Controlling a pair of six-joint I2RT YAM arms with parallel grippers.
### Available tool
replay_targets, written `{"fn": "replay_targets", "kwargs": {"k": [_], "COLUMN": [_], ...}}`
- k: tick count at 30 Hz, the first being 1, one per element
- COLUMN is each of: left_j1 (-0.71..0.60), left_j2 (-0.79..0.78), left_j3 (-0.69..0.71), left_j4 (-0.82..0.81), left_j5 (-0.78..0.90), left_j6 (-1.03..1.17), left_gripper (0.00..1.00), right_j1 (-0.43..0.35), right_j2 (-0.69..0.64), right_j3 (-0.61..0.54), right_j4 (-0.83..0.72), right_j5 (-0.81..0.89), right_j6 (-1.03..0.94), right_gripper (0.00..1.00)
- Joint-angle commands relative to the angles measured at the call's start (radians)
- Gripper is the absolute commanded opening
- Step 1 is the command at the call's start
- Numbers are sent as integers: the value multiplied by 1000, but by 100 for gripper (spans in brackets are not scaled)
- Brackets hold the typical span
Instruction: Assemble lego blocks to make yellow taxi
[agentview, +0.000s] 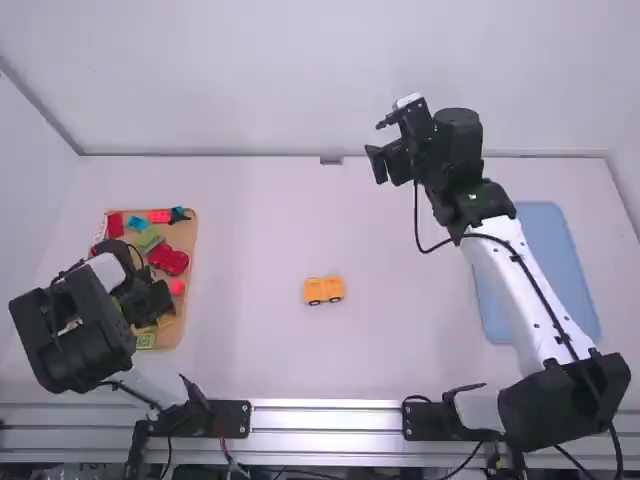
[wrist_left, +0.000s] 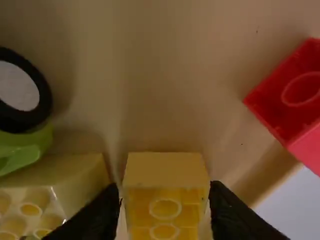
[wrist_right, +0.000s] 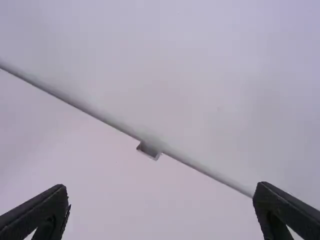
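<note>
Over the near part of the tan tray (agentview: 183, 237), my left gripper (agentview: 150, 308) is low among loose bricks. My left gripper (wrist_left: 164, 192) is part open around a yellow brick (wrist_left: 165, 170), one finger on each side, with the brick's hollow tubes showing. A yellow-orange car piece with dark wheels (agentview: 323, 290) stands at mid-table, apart from both grippers. High over the table's far side, my right gripper (agentview: 378, 143) is held open; in its wrist view, the right gripper (wrist_right: 161, 200) has nothing between its widely spread fingers.
Beside the left gripper lie a red brick (wrist_left: 287, 95), a pale yellow brick (wrist_left: 50, 185) and a green piece with a black wheel (wrist_left: 22, 150). Red car body (agentview: 168, 260) and several colored blocks share the tray. A blue tray (agentview: 545, 230) lies right, partly behind the right arm.
</note>
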Motion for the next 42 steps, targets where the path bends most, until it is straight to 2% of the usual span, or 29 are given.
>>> {"fn": "replay_targets", "kwargs": {"k": [1,7,10,16,19,22,24,27,32,36,39,41,42], "left_j1": [-2,-2,-2,-2,-2,-2,-2,-2,-19,-79,-209,-253,-320], "left_j2": [13,13,13,13,13,11,6,-21,-129,-253,-375,-394,-410], "left_j3": [-16,-17,-16,-16,3,25,62,117,146,146,133,128,122], "left_j4": [-15,-20,-23,-23,-26,-32,-71,-116,-128,-104,5,43,102], "left_j5": [-3,-4,5,25,21,22,22,22,33,109,288,312,336], "left_j6": [-10,-29,-29,-29,-20,28,62,53,50,75,205,229,232], "left_gripper": [45,40,32,33,24,21,12,4,2,6,11,11,11], "right_j1": [-1,-2,9,29,28,28,28,28,28,28,28,28,28], "right_j2": [7,7,7,7,7,7,7,7,32,68,135,150,180], "right_j3": [35,35,35,35,35,35,35,35,35,35,35,35,35], "right_j4": [0,1,1,5,5,3,-4,-5,7,25,72,81,102], "right_j5": [-3,-3,-2,2,1,1,1,1,-2,-8,-138,-184,-270], "right_j6": [2,2,1,-2,-2,-2,-2,-2,-2,-2,-2,-1,-1], "right_gripper": [98,98,98,98,98,98,98,98,98,98,98,98,98]}}
